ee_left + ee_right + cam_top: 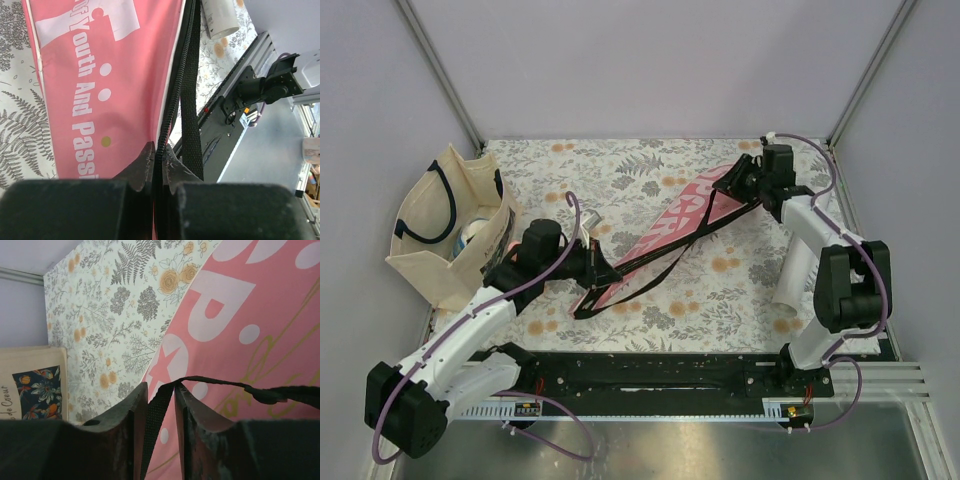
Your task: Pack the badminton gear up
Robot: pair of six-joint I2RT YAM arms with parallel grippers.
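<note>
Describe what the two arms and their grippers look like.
The left arm and right arm both have white shells between chunky black joint housings. A purple cable loops along each arm. Both are bolted to a black base rail. The left gripper and right gripper are black, each with two flat, wedge-tipped fingers whose faces look scuffed and dusty.

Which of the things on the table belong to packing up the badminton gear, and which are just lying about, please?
Part of the job:
- pink racket cover
- its black strap
- white tube

- beige tote bag with navy handles, at the left edge of the table

Just lying about: nothing
</note>
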